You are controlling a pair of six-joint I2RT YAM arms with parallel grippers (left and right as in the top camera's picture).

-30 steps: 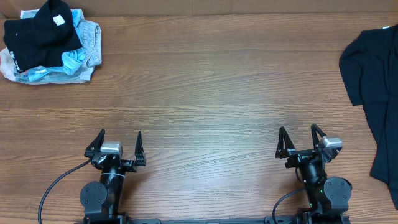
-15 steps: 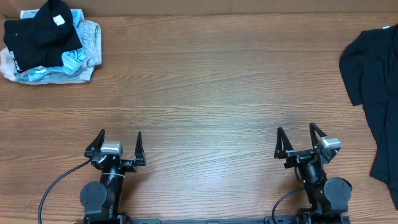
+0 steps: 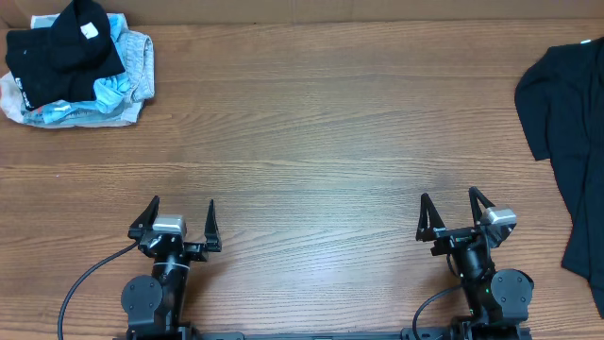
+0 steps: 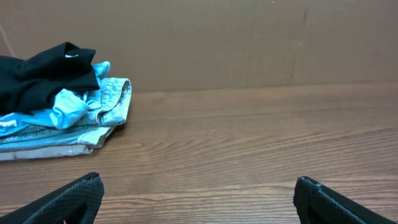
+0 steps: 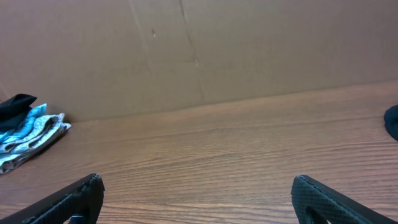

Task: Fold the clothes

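Note:
A loose black T-shirt (image 3: 571,142) lies spread at the table's right edge, partly out of view; a sliver shows in the right wrist view (image 5: 392,121). A folded black T-shirt with a white neck label (image 3: 61,47) sits on a pile at the far left corner, also in the left wrist view (image 4: 43,78). My left gripper (image 3: 181,211) is open and empty near the front edge (image 4: 196,186). My right gripper (image 3: 449,205) is open and empty near the front edge (image 5: 196,186), well left of the loose shirt.
Under the folded shirt lies a pile of light blue and pale denim clothes (image 3: 118,90), also in the left wrist view (image 4: 87,118). A brown cardboard wall (image 4: 249,43) stands along the table's far edge. The wooden table (image 3: 321,142) spans the view.
The right gripper shifted very slightly to the left. Nothing else moved.

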